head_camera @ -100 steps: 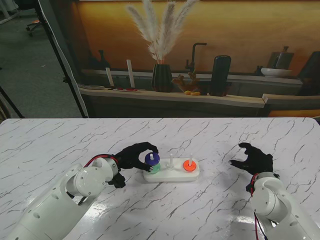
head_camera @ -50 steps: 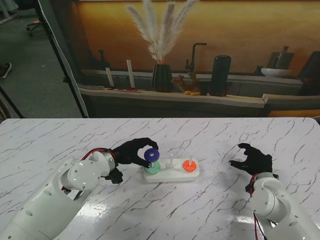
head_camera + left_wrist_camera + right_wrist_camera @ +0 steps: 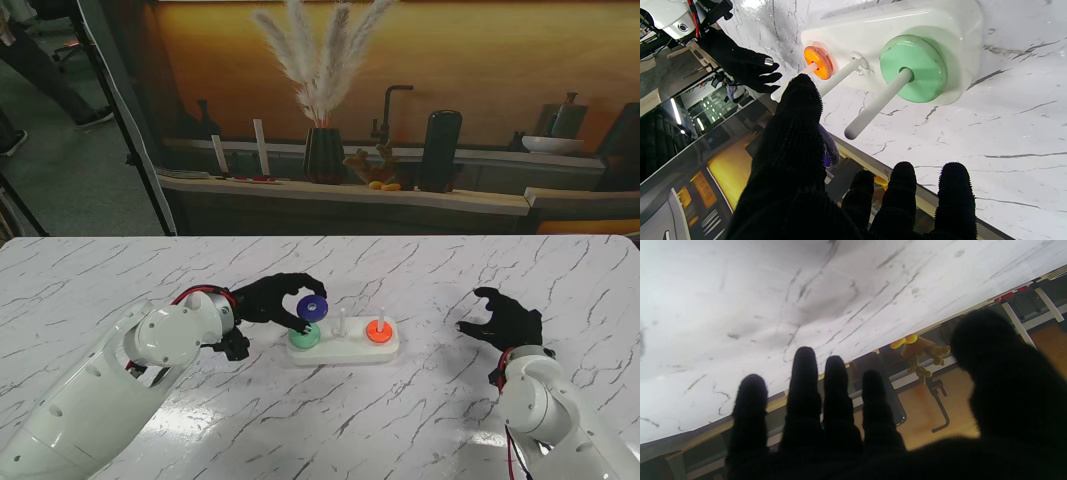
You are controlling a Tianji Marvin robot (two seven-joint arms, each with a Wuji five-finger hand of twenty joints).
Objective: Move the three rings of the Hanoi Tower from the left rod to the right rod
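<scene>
Left hand (image 3: 268, 301) pinches purple ring (image 3: 311, 307) just above left rod (image 3: 877, 105), green ring (image 3: 305, 337) under. Right hand (image 3: 507, 320) spread, idle. Risk: weak pinch, ring may slip bf. middle rod (image 3: 341, 323).

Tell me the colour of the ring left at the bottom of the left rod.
Mint green: the glossy flat ring on the white peg base, clearest in the left wrist view.

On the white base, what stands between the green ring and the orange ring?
Only the bare middle rod stands between the green ring and the orange ring; the stand view and the left wrist view show it.
</scene>
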